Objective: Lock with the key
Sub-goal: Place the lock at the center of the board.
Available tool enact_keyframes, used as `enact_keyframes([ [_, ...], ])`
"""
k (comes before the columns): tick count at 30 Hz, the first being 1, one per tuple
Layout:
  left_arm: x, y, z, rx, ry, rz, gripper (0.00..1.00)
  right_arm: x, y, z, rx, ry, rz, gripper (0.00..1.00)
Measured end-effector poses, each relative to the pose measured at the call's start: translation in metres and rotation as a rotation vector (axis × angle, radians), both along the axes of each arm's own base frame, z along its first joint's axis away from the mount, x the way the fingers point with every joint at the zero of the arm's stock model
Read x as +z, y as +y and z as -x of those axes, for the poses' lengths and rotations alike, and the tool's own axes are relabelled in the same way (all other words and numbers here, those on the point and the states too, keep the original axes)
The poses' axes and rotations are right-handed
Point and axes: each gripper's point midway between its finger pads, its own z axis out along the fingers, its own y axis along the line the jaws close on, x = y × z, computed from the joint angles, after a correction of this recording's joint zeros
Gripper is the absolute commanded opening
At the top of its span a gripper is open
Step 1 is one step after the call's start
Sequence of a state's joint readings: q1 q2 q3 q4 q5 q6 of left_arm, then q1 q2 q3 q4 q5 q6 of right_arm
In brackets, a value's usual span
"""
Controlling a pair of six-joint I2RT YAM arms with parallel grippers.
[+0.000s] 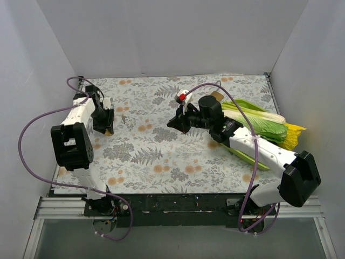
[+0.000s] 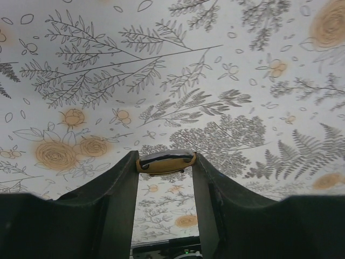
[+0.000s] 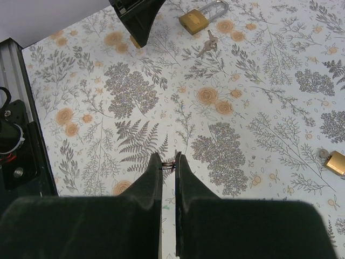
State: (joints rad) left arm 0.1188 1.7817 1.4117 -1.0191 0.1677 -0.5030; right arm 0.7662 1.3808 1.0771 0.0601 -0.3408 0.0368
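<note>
- Left tool (image 2: 164, 157): closed on the padlock (image 2: 164, 164). The brass body is clamped crosswise between the fingertips, at the left of the surface (image 1: 161, 156). Its shackle and keyhole are hidden in every view.
- Right tool (image 3: 168, 162): jaws all but shut, with a metal bit (image 3: 168, 167) bridging the tips. It is too thin and edge-on to identify, though possibly a key. The tool sits mid-surface, well apart from the left tool.
- Keys (image 3: 207, 43): lying loose on the surface between the two tools, near a loose padlock (image 3: 194, 20) whose shackle stands open.
- Third padlock (image 3: 335, 162): on the surface at the right edge of the right wrist view.
- Greens (image 1: 259, 127): under the right arm and no part of the task.
- Step in hand, as judged: setting the padlock down on the surface. The padlock is being lowered to be let go, and nothing is inserted yet.
- Next move calls for:
  - setting the padlock down with the left tool.
- If the bit is no key, the keys on the surface must be picked up before unlocking.
</note>
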Motion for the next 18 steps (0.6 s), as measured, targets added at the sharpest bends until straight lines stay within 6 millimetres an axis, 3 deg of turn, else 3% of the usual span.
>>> enact_keyframes([
  [8, -0.044, 0.022, 0.008, -0.021, 0.135, -0.11, 0.01, -0.004, -0.004, 0.0, -0.001, -0.001, 0.012, 0.01],
  [15, -0.064, 0.028, 0.014, -0.02, 0.188, -0.143, 0.11, 0.001, -0.008, -0.002, -0.011, -0.012, 0.003, 0.01],
  [18, -0.067, 0.029, 0.013, -0.019, 0.191, -0.147, 0.22, 0.002, -0.01, -0.003, -0.015, -0.015, 0.0, 0.01],
])
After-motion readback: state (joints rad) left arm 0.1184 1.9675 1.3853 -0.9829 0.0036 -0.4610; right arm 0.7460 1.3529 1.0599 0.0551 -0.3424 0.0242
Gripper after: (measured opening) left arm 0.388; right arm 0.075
